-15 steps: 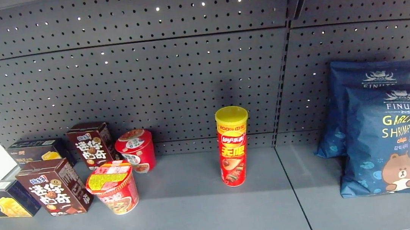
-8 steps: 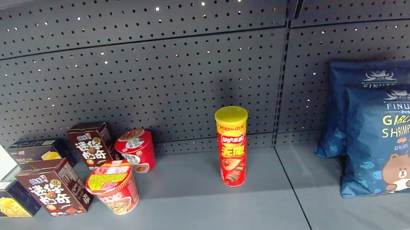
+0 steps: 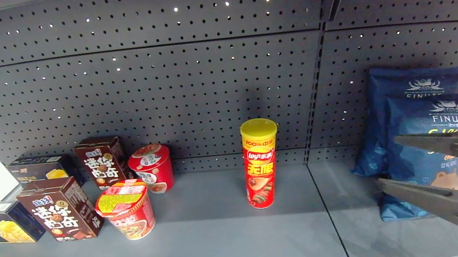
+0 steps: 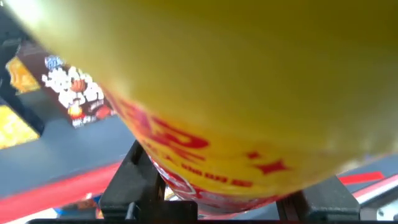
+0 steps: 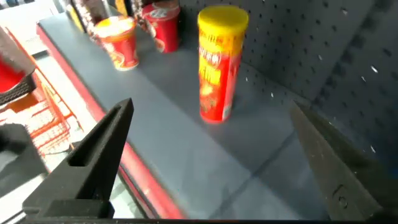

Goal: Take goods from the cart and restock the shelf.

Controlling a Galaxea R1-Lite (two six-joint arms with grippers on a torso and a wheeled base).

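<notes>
Yellow can (image 4: 236, 87) seemingly in left gripper (image 4: 221, 194).

shelf (image 3: 223, 239) | boxes (image 3: 61, 214) left | noodle cups (image 3: 129, 209) | chip can (image 3: 260, 163) upright | blue bags (image 3: 424, 125) right

The right arm's dark grey two-fingered gripper (image 3: 388, 161) comes into the head view from the right, jaws spread wide. The front dark-blue foil snack bag (image 3: 445, 120) is now partly hidden behind its fingers (image 3: 432, 200).
</notes>
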